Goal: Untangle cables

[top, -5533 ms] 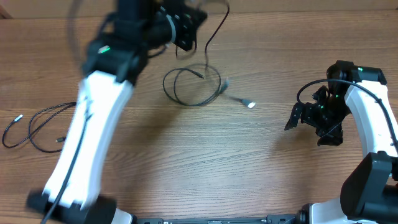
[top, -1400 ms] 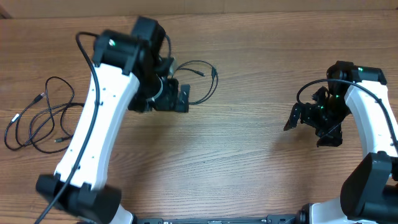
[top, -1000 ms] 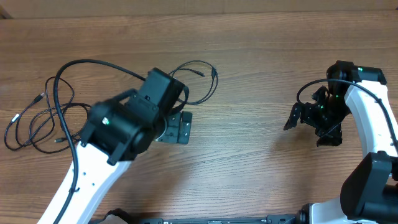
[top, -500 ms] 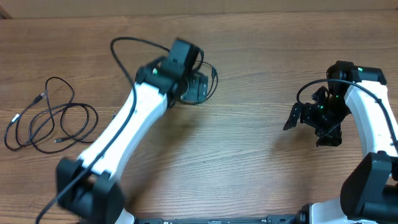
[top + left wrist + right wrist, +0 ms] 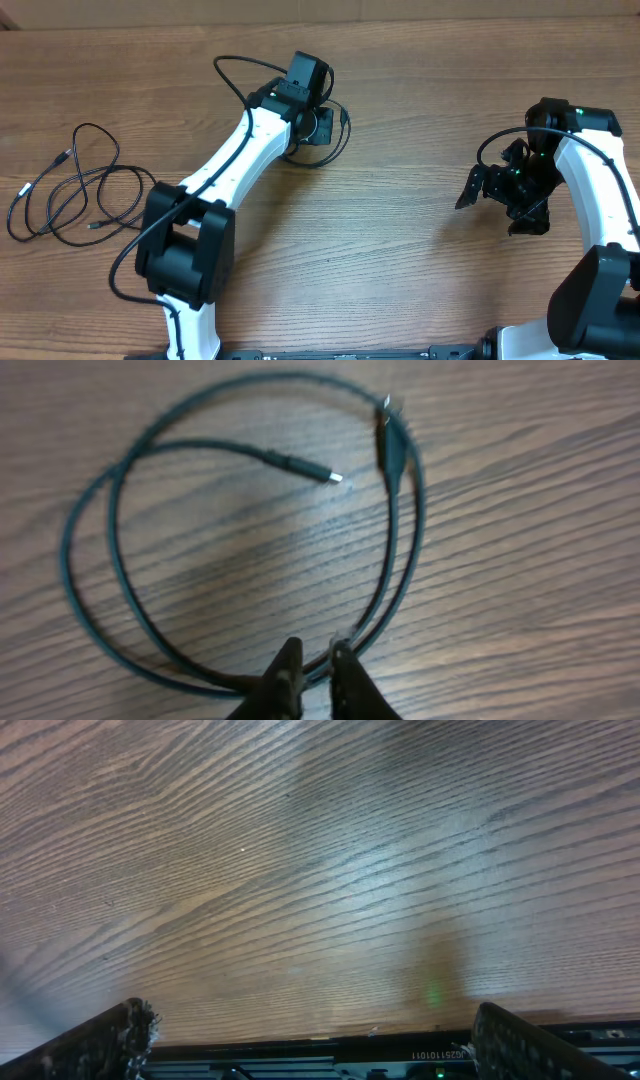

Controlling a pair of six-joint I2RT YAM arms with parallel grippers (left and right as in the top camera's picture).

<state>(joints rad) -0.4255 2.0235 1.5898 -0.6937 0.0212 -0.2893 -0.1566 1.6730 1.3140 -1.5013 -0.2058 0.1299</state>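
Landmark: the coiled black cord (image 5: pixel 342 138), one thin cable lying in a loose ring on the brown wood-grain table (image 5: pixel 400 270).
Other cables: a loose black bundle (image 5: pixel 88 180) of thin looped cords lies flat, well to the left of the coiled black cord and apart from it.
Left gripper (image 5: pixel 312 660): at the ring's near arc, its fingers drawn almost together. A strand of the cord runs beneath the narrow gap, so it is not pinching that strand.
Right gripper (image 5: pixel 478 190): well to the right of the ring, spread wide and holding nothing.
Handling: probably light, limp and smooth-jacketed. The cord would sag and drag rather than keep its shape. The plugs are the only stiff parts and could snag where strands cross.
Where to hold: a bare stretch of the ring, or just behind a plug when feeding an end out.
Left wrist view only: the silver-tipped plug (image 5: pixel 325 473) lies inside the ring and the thicker dark plug (image 5: pixel 392 445) against its far arc. The overhead view has the arm covering much of this.
Overhead only: the bundle and how both arms stand. The right wrist view shows wood, the gripper's fingertips and a black rail at the table's edge.
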